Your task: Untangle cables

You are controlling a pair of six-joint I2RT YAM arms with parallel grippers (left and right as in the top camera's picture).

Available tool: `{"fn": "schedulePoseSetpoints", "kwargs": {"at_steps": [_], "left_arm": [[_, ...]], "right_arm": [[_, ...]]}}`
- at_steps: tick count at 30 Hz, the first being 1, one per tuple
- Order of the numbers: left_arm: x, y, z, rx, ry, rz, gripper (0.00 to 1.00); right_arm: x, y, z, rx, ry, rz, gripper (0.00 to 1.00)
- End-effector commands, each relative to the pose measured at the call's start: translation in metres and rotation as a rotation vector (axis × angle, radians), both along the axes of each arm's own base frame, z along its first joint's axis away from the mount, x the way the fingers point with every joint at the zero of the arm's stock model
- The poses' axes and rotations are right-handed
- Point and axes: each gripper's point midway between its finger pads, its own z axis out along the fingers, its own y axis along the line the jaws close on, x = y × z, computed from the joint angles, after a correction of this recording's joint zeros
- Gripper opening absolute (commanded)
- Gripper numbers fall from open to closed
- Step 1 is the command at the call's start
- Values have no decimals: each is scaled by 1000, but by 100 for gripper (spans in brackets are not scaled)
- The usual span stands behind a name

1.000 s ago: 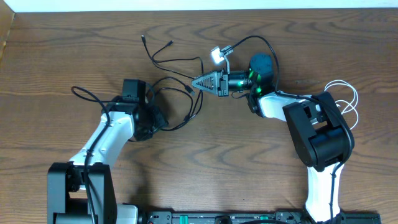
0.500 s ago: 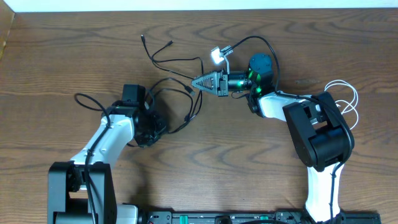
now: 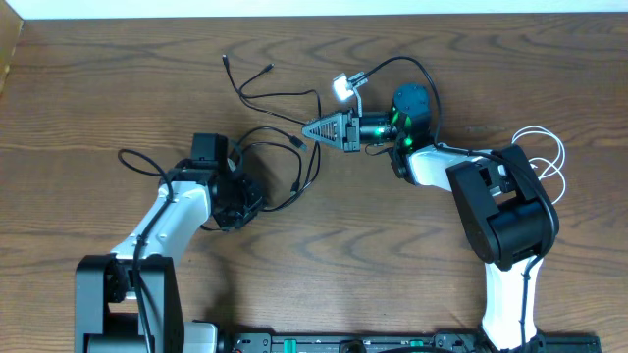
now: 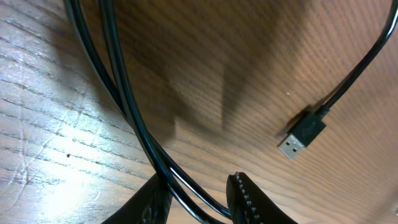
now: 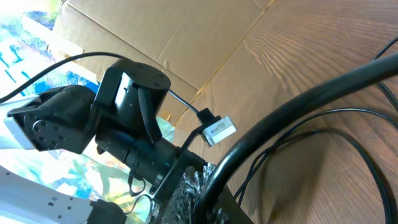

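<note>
**Limp cords on bare wood: grip the cord itself, not the plugs**

From overhead: black cables (image 3: pixel 280 95) strewn in loose loops from 9 to 12 o'clock of the table (image 3: pixel 392 265), crossing one another around 11; white cable (image 3: pixel 562 155) coiled well apart at 3 o'clock. Judged thin, light and floppy, with no stiffness to push against, so fit only for pulling. Likely to slide easily on the wood and drag neighbouring loops along. Best taken on a free run of cord near a crossing, not at the small ends. At 8 o'clock, left gripper (image 3: pixel 238 204), low over a loop. At 12 o'clock, right gripper (image 3: pixel 312 128), pointing toward 9, closed to a point at a strand. Just past it at 1 o'clock, the gripper's lit wrist camera.

From the left wrist: fingers a narrow way apart, straddling two black strands at 6 o'clock, raised above the wood; not visibly pinched. At 3 o'clock, a plug (image 4: pixel 300 138), flat and metal-tipped, well apart from the fingers; rigid, probably prone to catching in a loop.

From the right wrist: closed tight, one black strand running from 2 o'clock down into the fingers at 6, apparently pinched. Beyond the table edge at 12 o'clock, cardboard (image 5: pixel 186 56).

Surface: grained brown wood, flat, matt, scuffed, with bare room toward 6 o'clock for laying cords out
</note>
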Motion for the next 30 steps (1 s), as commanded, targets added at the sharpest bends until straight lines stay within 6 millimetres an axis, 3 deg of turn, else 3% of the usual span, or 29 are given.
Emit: {"fn": "schedulePoseSetpoints", "kwargs": {"at_steps": [1, 16, 23, 24, 30], "left_arm": [[0, 0, 3, -72, 11, 32, 34], [0, 0, 6, -119, 15, 52, 33], [0, 2, 6, -111, 14, 53, 19], [0, 2, 6, -111, 14, 53, 13], [0, 2, 6, -111, 14, 53, 8]], "right_arm": [[-1, 3, 4, 5, -28, 1, 1], [-1, 3, 4, 5, -28, 0, 1], [-1, 3, 4, 5, -28, 0, 1], [-1, 3, 4, 5, -28, 0, 1], [-1, 3, 4, 5, -28, 0, 1]]}}
